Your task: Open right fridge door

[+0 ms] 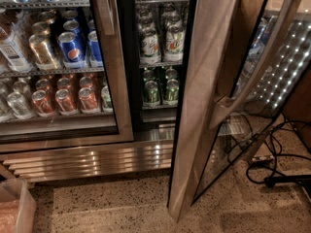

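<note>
Steel right fridge door point(204, 106) ajar; gripper seemingly offscreen.

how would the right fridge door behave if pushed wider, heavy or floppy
Likely stiff and heavy: the right fridge door has a wide steel frame around glass. Standing ajar, it should swing, not tip. The gripper is out of view.

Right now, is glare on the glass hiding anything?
Camera view: rows of bright dots glare across the open right door pane, masking what is behind; the left door glass is slightly hazy but the cans read fine; the kick plate shows bright streaks; the cables lie in dim light; the gripper is not in view.
</note>
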`<state>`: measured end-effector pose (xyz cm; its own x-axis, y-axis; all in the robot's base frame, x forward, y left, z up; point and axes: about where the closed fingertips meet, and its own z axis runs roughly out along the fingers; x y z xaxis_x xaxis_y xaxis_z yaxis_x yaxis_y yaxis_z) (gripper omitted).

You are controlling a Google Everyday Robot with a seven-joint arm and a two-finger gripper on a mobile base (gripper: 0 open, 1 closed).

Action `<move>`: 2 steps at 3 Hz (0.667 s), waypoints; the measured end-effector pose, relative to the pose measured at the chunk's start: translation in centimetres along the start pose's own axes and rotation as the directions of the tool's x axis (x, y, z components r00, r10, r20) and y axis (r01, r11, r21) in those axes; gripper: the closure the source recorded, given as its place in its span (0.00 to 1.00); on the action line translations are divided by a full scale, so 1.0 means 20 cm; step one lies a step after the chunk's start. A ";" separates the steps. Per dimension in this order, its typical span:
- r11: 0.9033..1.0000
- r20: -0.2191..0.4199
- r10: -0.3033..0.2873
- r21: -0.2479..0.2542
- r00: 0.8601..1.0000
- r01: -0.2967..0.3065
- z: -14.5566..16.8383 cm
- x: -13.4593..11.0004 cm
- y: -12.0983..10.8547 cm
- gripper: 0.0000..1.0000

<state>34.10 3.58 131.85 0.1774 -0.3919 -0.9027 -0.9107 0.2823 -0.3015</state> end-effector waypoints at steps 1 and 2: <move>1.000 0.000 0.000 0.000 1.000 0.000 0.00 0.00 0.00 0.00; 1.000 0.000 0.000 0.000 1.000 0.000 0.00 0.00 0.00 0.00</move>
<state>34.09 3.58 131.85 0.1774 -0.3919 -0.9028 -0.9107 0.2823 -0.3015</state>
